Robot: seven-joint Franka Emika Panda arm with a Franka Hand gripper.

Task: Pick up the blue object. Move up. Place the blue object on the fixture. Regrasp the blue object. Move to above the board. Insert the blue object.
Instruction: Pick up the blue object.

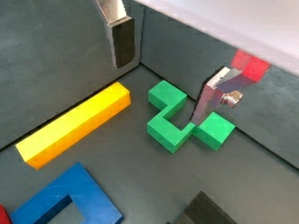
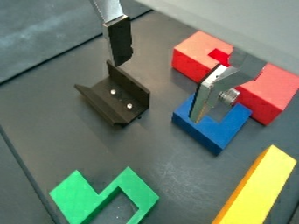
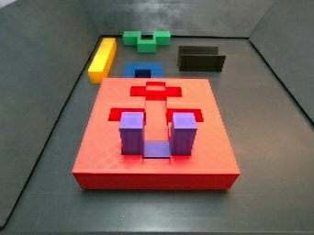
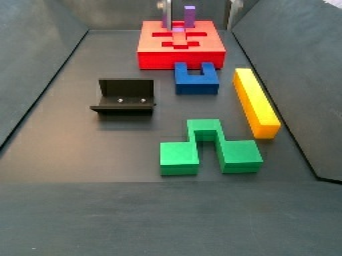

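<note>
Start of task, as judged: nothing yet picked up. Small deep-blue U-shaped block (image 2: 222,128) left flat on the floor, just beside the large flat red recessed board (image 3: 153,158). Two-finger gripper (image 2: 162,87) spread wide, empty, near the board. Black bracket fixture (image 4: 123,97) unoccupied.

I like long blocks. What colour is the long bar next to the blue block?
Yellow. The long bar shows best in a side view.

blue object (image 4: 197,77): u-shaped, flat on floor, beside board
fixture (image 4: 124,97): black bracket, empty
board (image 3: 156,134): red slab w/ recesses
gripper (image 2: 163,68): open, above the floor
</note>
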